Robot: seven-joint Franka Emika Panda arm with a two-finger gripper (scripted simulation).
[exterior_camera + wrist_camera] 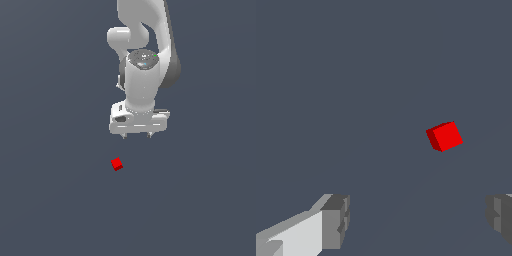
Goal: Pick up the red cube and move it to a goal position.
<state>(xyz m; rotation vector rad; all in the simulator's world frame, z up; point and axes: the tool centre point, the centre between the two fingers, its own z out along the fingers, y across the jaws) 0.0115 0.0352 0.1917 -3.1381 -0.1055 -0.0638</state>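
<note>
The red cube (116,164) is a tiny bright red block lying on the dark grey floor, below and slightly toward the exterior view's left of the white gripper head. My gripper (137,135) hangs above the floor, pointing down, apart from the cube. Its jaws stand wide apart and hold nothing. In the wrist view the cube (444,136) lies on the floor beyond the gripper (418,220), off the line between the two grey fingertips (336,220). No goal marker shows in either view.
The white arm (145,45) rises behind the gripper head. The dark grey floor (50,200) fills the rest of both views, with no other objects in sight.
</note>
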